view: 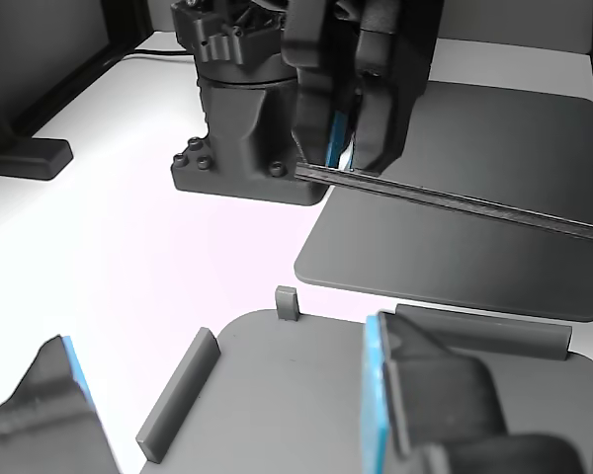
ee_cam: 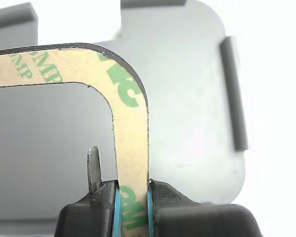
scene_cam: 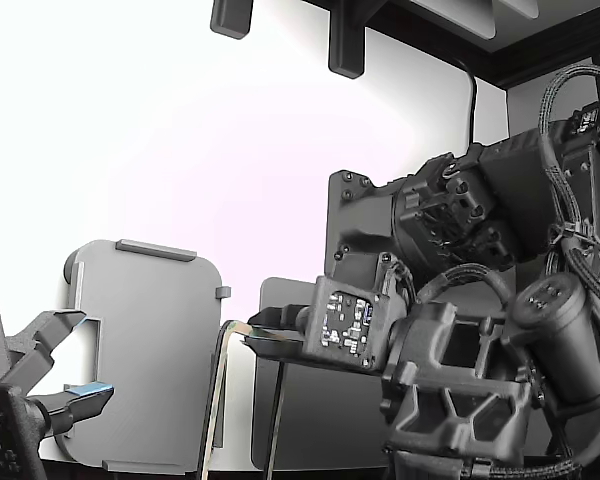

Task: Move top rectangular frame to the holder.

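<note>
My gripper (ee_cam: 133,197) is shut on one side of the tan rectangular frame (ee_cam: 130,128), which has green print and a hollow middle. In the exterior view the gripper (scene_cam: 267,341) holds the frame (scene_cam: 218,400) in the air, between the light gray holder (scene_cam: 145,350) and the dark mat. The frame hangs down from the jaws. In the wrist view the holder (ee_cam: 187,98) with its raised tabs lies behind the frame's corner. In the other view the frame (view: 474,205) shows edge-on as a thin dark line, above and beyond the holder (view: 296,395).
A dark gray flat mat (view: 455,257) lies under the held frame; it also shows in the exterior view (scene_cam: 320,420). A second arm's open gripper with blue pads (scene_cam: 75,395) sits at the exterior view's lower left, over the holder's near edge. A black arm base (view: 242,128) stands behind.
</note>
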Controlling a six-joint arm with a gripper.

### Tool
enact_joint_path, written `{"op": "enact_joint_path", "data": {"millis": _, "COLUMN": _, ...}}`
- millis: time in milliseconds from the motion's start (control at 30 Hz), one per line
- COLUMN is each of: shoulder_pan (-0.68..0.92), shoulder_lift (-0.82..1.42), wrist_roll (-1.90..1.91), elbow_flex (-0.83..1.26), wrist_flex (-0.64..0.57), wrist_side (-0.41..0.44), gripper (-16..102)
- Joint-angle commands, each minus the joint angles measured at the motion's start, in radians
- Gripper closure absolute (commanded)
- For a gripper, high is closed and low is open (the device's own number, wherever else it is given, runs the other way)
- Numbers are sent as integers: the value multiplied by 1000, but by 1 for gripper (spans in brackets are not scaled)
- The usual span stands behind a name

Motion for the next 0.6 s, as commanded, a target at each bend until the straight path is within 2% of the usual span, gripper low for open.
{"op": "enact_joint_path", "data": {"millis": 0, "shoulder_pan": -98, "shoulder_lift": 37, "wrist_roll": -41, "elbow_flex": -35, "wrist_flex": -5, "wrist_side": -80, "gripper": 97}}
{"op": "enact_joint_path", "data": {"millis": 133, "shoulder_pan": -204, "shoulder_lift": 44, "wrist_roll": -153, "elbow_flex": -37, "wrist_flex": -34, "wrist_side": -172, "gripper": 97}}
{"op": "enact_joint_path", "data": {"millis": 367, "shoulder_pan": -348, "shoulder_lift": 28, "wrist_roll": -331, "elbow_flex": -31, "wrist_flex": -84, "wrist_side": -247, "gripper": 97}}
{"op": "enact_joint_path", "data": {"millis": 567, "shoulder_pan": -426, "shoulder_lift": -92, "wrist_roll": -440, "elbow_flex": -127, "wrist_flex": -77, "wrist_side": -253, "gripper": 97}}
